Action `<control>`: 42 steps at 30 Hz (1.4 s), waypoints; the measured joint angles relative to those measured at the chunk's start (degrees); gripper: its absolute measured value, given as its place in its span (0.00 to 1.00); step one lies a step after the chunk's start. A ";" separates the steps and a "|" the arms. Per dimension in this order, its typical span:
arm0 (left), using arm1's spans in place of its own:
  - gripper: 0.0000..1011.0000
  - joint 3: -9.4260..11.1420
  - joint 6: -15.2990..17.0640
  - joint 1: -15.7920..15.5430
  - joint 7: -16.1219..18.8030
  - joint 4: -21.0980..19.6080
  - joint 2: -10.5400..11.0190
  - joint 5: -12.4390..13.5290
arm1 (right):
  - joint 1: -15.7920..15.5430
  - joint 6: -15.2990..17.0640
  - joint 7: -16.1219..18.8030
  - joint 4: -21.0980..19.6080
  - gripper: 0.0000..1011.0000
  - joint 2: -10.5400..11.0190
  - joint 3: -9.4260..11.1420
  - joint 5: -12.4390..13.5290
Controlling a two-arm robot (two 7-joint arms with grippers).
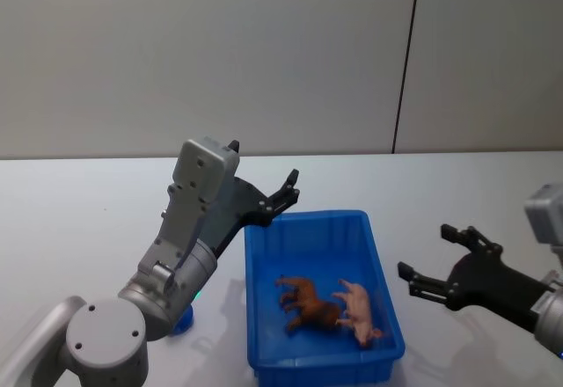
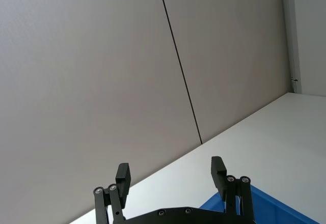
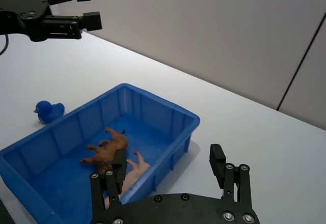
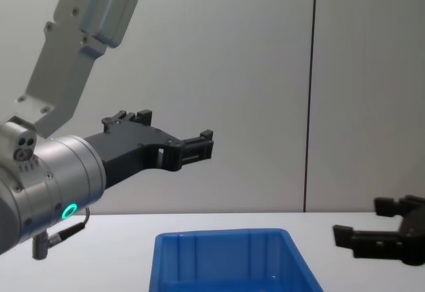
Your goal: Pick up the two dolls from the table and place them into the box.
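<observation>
The blue box [image 1: 376,255] stands on the white table [image 1: 88,211] in front of me. Two dolls lie inside it: a brown animal [image 1: 308,304] and a pink pig [image 1: 361,313] side by side; the right wrist view shows the brown doll [image 3: 109,146] and the pink doll [image 3: 135,169] on the box [image 3: 153,107] floor. My left gripper [image 1: 264,169] hangs open and empty, raised above the box's far-left corner. Open as well, my right gripper [image 1: 428,251] hovers just right of the box, holding nothing.
A small blue duck [image 3: 48,111] sits on the table left of the box, partly under my left arm [image 1: 182,319]. Bare tabletop stretches behind and to the right of the box. A grey wall backs the table.
</observation>
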 joint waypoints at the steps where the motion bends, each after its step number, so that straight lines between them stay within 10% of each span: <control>1: 0.99 -0.01 0.00 0.01 0.00 0.00 0.00 0.00 | -0.17 -0.05 -0.09 -0.05 0.99 0.21 0.12 0.19; 17: 0.99 -1.02 3.58 4.63 4.50 -4.83 3.82 -1.93 | -2.14 -0.55 -1.09 -0.70 0.99 2.64 1.59 2.51; 42: 0.99 -3.84 11.79 17.56 10.91 -13.17 14.08 -15.47 | -2.73 -0.70 -1.37 -0.89 0.99 3.40 2.00 3.20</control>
